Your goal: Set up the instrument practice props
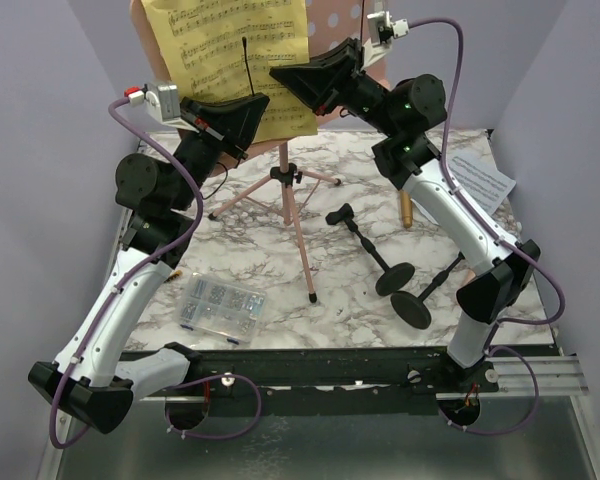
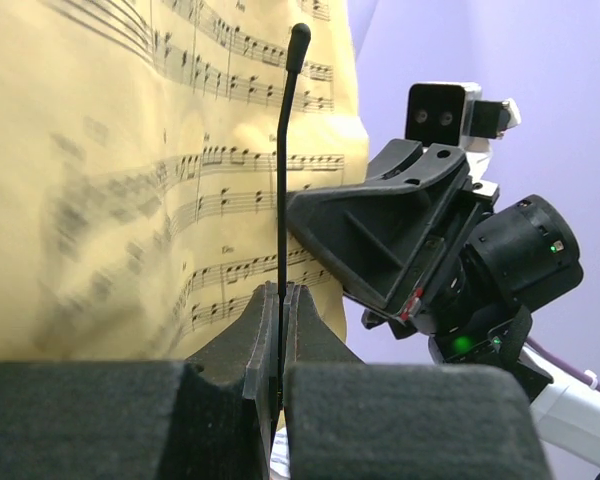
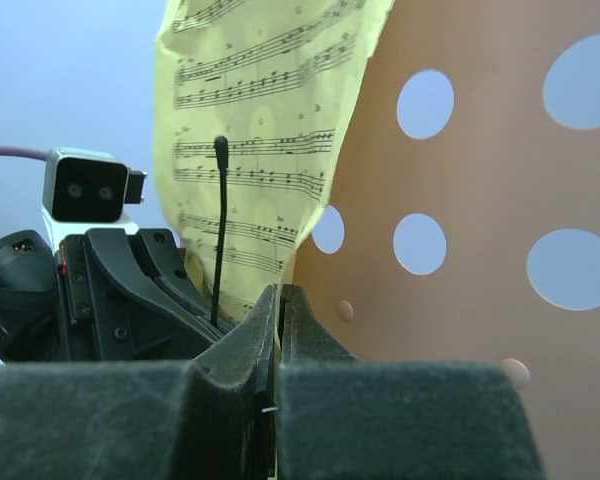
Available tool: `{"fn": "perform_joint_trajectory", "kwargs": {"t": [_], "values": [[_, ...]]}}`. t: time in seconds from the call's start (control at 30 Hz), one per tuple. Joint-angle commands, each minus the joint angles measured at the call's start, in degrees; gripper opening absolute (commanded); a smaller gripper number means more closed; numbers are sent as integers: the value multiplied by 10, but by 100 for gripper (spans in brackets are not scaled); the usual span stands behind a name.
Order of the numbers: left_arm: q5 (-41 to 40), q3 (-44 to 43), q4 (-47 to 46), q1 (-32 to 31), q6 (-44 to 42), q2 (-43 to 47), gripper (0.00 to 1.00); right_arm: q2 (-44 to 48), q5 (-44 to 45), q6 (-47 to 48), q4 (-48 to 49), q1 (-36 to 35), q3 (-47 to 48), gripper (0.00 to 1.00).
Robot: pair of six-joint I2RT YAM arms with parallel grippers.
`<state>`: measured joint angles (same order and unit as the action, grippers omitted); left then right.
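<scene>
Left gripper (image 2: 280, 305) clamped on thin black round-tipped wire (image 2: 281, 180) before yellow paper sheet-music page (image 2: 130, 200). Right gripper (image 3: 277, 300) closed, seemingly pinching that page's edge against pink perforated rack (image 3: 490, 180).

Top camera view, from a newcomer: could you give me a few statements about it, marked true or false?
1. The pink music stand stands upright on its tripod legs. True.
2. Both black mic holders stand upright. False: both lie on their sides on the table.
3. The clear compartment box sits by the right arm's base. False: it lies nearer the left arm.
4. The left gripper is shut on a thin black rod. True.
5. The yellow sheet-music page is up on the stand. True.
</scene>
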<state>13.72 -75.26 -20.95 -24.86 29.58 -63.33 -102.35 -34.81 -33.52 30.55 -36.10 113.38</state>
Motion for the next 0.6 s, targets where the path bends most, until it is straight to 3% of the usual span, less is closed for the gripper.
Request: {"fn": "perform_joint_trajectory", "kwargs": {"t": [0.0,0.4,0.57], "values": [[25,-16,-63,-3,14,25,0,-15,-29,12,-10,-8,22,1],[11,-7,-63,-3,29,32,1,-21,-12,60,-44,-13,48,1],[-7,8,-63,-3,41,44,24,-10,6,76,-52,-13,36,1]]}}
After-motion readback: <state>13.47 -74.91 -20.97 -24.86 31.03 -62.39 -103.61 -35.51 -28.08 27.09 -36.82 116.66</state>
